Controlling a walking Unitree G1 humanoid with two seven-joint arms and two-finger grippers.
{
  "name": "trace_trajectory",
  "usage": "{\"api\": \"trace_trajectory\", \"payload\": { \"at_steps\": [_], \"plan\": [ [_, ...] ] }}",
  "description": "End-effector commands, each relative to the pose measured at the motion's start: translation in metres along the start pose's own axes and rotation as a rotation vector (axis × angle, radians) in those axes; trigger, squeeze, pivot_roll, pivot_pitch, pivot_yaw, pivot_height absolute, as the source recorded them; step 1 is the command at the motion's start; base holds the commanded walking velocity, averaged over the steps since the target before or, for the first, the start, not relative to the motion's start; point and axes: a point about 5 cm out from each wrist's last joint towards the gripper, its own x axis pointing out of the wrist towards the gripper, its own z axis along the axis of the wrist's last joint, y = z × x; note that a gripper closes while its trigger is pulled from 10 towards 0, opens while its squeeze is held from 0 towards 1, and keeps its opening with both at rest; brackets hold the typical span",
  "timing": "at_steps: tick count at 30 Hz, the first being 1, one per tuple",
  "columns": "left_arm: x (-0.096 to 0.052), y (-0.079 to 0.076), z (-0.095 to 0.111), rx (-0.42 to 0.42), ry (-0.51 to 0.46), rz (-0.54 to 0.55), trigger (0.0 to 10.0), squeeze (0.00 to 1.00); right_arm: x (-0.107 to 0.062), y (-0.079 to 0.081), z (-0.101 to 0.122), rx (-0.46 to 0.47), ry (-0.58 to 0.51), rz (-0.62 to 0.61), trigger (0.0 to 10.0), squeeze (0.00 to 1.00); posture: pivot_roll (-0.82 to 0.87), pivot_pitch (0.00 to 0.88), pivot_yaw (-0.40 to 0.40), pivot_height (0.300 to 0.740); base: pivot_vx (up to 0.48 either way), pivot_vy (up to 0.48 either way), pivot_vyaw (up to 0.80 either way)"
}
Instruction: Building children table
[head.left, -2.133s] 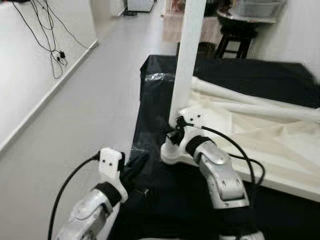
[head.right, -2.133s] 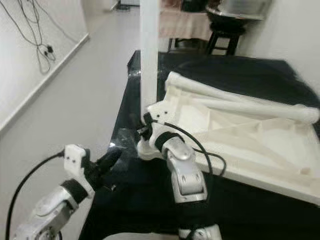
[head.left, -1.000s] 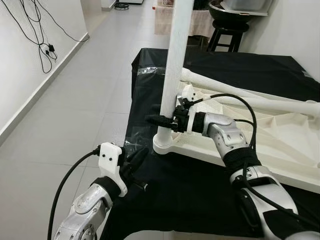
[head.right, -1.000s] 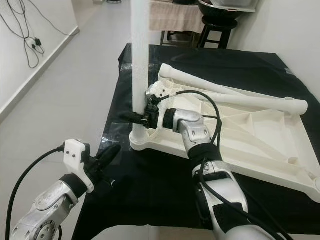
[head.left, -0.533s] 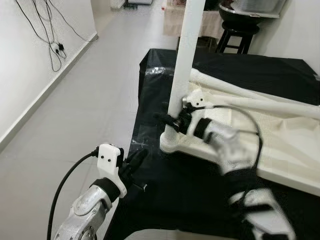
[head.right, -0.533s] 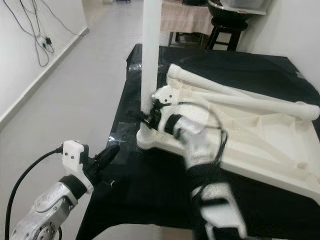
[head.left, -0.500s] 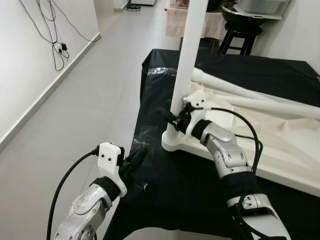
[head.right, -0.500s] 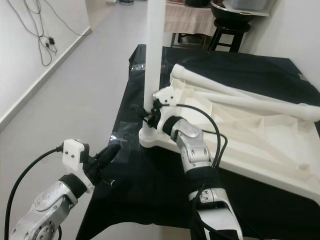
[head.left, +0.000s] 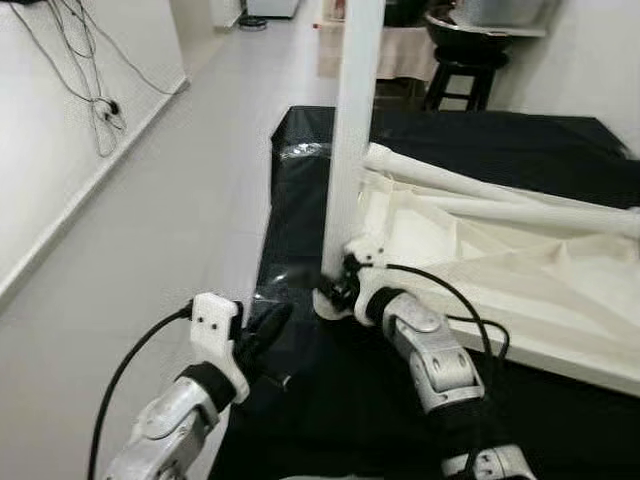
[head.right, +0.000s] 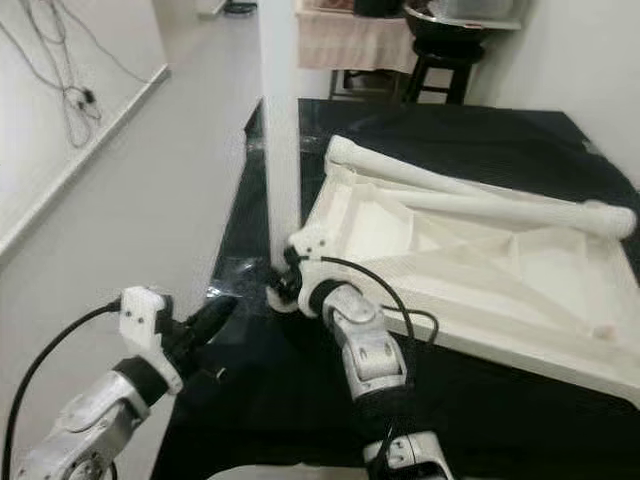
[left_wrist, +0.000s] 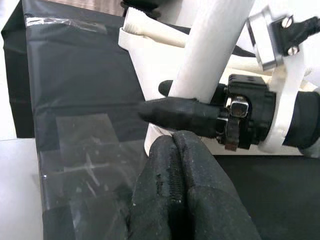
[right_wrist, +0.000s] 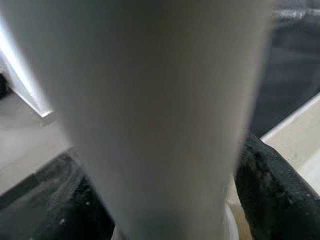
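The right gripper (left_wrist: 172, 107) has slid down from a little way up the upright leg (head.left: 352, 140) to its very foot, and the camera has swung a little too. Its two black fingers (left_wrist: 175, 112) sit one on each side of the white leg, right at the base, clamped around it; the right wrist view shows the pale post close up between the dark pads (right_wrist: 267, 192). The leg stands straight up in the near corner of the upturned white tabletop (head.right: 480, 265), which lies on a black sheet (head.left: 300, 210) over a table. More white legs (head.right: 470, 195) lie flat across the tabletop. The left gripper (head.left: 262, 330) hovers low just beside that corner, fingers pressed together, holding nothing.
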Motion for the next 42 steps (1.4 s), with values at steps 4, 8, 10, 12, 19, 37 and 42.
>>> {"api": "trace_trajectory", "payload": {
  "at_steps": [4, 8, 10, 12, 19, 37, 42],
  "plan": [
    [0.000, 0.000, -0.003, -0.007, 0.024, -0.009, 10.0, 0.00, 0.008, -0.003, 0.035, -0.008, -0.126, 0.248, 10.0, 0.00, 0.06, 0.086, -0.038, 0.740, 0.000, 0.000, 0.00],
    [0.001, 0.000, -0.004, -0.006, 0.022, -0.005, 10.0, 0.00, 0.007, -0.007, 0.051, -0.065, -0.125, 0.479, 10.0, 0.00, 0.07, 0.075, -0.050, 0.740, 0.000, 0.000, 0.00],
    [0.001, 0.000, -0.004, -0.005, 0.021, -0.003, 10.0, 0.00, 0.007, -0.008, 0.054, -0.078, -0.117, 0.544, 10.0, 0.00, 0.07, 0.075, -0.050, 0.740, 0.000, 0.000, 0.00],
    [0.001, -0.001, -0.005, -0.005, 0.021, -0.001, 10.0, 0.00, 0.009, -0.014, 0.056, -0.075, -0.077, 0.650, 10.0, 0.00, 0.08, 0.070, -0.060, 0.740, 0.000, 0.000, 0.00],
    [0.001, -0.004, -0.006, -0.007, 0.021, 0.000, 10.0, 0.00, 0.019, -0.026, 0.068, -0.010, -0.089, 0.639, 0.0, 0.00, 0.09, 0.066, -0.069, 0.740, 0.000, 0.000, 0.00],
    [-0.003, -0.001, -0.005, -0.011, 0.023, -0.004, 10.0, 0.00, -0.014, 0.013, -0.018, -0.111, 0.100, -0.020, 0.0, 0.00, 0.02, 0.084, -0.032, 0.740, 0.000, 0.000, 0.00],
    [-0.001, 0.002, -0.006, -0.011, 0.027, -0.005, 10.0, 0.00, -0.011, 0.020, -0.017, -0.005, 0.103, -0.014, 0.0, 0.00, 0.03, 0.064, -0.048, 0.740, 0.000, 0.000, 0.00]
  ]
}}
